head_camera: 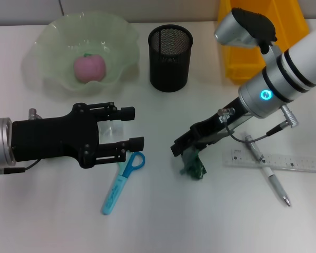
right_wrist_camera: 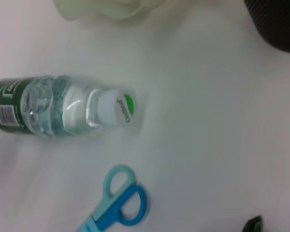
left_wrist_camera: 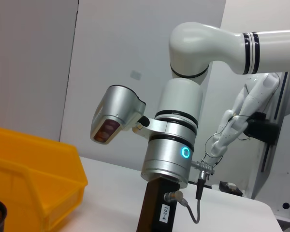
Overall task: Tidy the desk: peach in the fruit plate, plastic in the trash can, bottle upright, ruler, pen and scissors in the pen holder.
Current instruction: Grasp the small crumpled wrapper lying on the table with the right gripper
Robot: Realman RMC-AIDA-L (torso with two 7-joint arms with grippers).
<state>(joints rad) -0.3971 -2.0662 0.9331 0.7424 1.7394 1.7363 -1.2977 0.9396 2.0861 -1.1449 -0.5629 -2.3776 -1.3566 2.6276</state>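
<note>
The right tool [head_camera: 185, 153] is down on the crumpled green plastic [head_camera: 195, 167] mid-desk, open around it and not yet pinching it, ready to grip it and carry it to the yellow bin [head_camera: 263, 31] at the far right edge. The left tool [head_camera: 127, 129] hovers with fingers spread wide over the lying bottle [right_wrist_camera: 48, 107], beside the scissors [head_camera: 121, 182].

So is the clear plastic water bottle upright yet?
No, the clear plastic water bottle lies on its side on the white desk: the right wrist view shows its white cap pointing sideways.
</note>
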